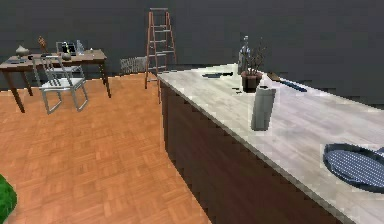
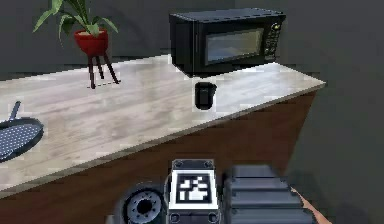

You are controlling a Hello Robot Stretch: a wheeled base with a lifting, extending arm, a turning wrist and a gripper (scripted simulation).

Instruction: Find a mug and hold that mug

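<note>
Dark mug [image 2: 205,95] stood on the counter [image 2: 120,110] near the microwave [image 2: 228,40], well out beyond your jaws. Finding looked done; the grasp was left. You could not tell the jaws' state or load.

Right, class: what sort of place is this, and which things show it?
Most likely a kitchen with a dining corner: a counter holds a microwave and a pan, and a table with a chair stands beyond.

This is a kitchen in a home. A long stone-topped counter [image 2: 130,100] holds a microwave [image 2: 228,40], a pan [image 2: 18,138] and a potted plant [image 2: 85,25]. A chair [image 1: 62,88] stands on the wooden floor [image 1: 90,160].
</note>
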